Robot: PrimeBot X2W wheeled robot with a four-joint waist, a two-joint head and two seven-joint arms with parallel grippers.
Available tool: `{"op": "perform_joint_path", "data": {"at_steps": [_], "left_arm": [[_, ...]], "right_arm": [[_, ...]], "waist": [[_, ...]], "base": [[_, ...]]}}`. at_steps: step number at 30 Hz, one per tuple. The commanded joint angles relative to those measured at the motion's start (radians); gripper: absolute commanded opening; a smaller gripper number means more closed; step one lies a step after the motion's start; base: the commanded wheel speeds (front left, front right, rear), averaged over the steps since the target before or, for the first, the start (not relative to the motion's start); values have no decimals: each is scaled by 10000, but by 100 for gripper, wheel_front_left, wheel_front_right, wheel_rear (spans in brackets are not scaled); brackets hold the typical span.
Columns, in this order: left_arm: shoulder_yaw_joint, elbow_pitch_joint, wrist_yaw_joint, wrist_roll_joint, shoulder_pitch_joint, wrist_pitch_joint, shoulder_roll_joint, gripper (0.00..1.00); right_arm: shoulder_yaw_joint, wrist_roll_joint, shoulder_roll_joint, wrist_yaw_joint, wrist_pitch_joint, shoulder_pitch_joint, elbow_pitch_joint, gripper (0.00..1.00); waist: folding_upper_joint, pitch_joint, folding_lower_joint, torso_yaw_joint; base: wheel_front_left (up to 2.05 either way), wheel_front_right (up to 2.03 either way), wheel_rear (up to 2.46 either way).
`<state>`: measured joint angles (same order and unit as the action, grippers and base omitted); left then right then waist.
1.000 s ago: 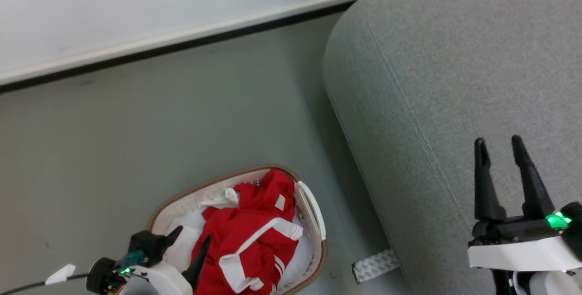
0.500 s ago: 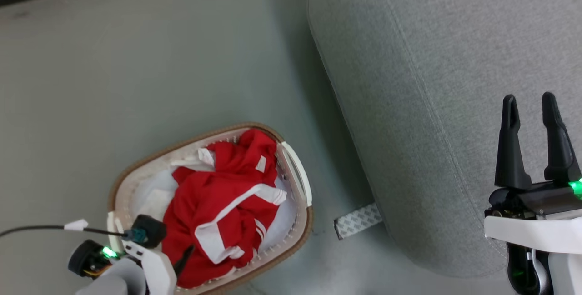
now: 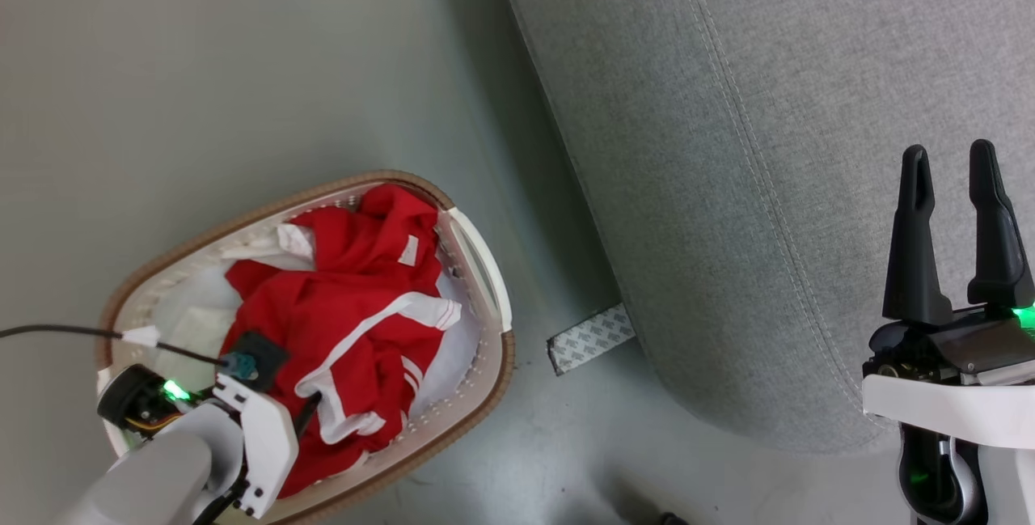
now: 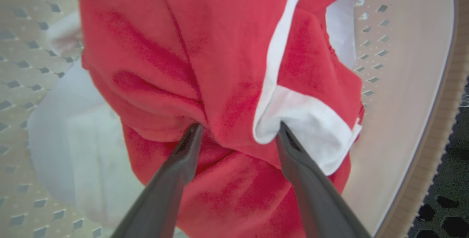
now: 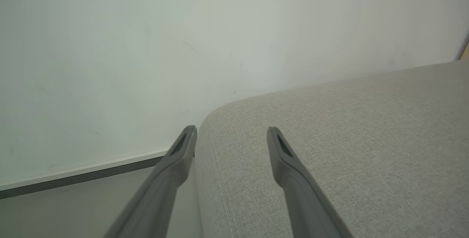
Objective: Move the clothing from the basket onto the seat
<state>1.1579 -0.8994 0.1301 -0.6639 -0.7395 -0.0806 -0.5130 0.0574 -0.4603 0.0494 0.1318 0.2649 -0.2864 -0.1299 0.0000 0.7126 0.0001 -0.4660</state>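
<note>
Plainly, the clothing (image 3: 348, 306) lies heaped in the basket (image 3: 507, 363), which stands on the floor (image 3: 202, 64) just beside the seat (image 3: 728, 145), with a plain white cloth (image 3: 190, 306) partly under it. The left jaws reach down into the basket, spread apart, their fingers (image 4: 183, 157) pressed into the red fabric with a fold and a white stripe between the tips; the close wrist view leaves it unclear whether they pinch anything. The right jaws stand released above the seat, holding nothing. A patterned grey strip (image 3: 590, 337) lies on the floor at the seat's foot.
</note>
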Motion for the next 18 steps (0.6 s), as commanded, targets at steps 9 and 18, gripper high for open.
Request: {"op": "perform_joint_path", "data": {"at_steps": [9, 18], "left_arm": [[984, -276, -1, -372, -734, 591, -190, 100], [1220, -559, -1, 548, -927, 1721, -304, 78]], "right_arm": [[304, -302, 19, -21, -7, -27, -141, 100], [399, -288, 21, -21, -7, -162, -99, 100]], "waist": [[0, 625, -1, -393], [0, 805, -1, -341]], "base": [[0, 0, 0], [0, 0, 0]]}}
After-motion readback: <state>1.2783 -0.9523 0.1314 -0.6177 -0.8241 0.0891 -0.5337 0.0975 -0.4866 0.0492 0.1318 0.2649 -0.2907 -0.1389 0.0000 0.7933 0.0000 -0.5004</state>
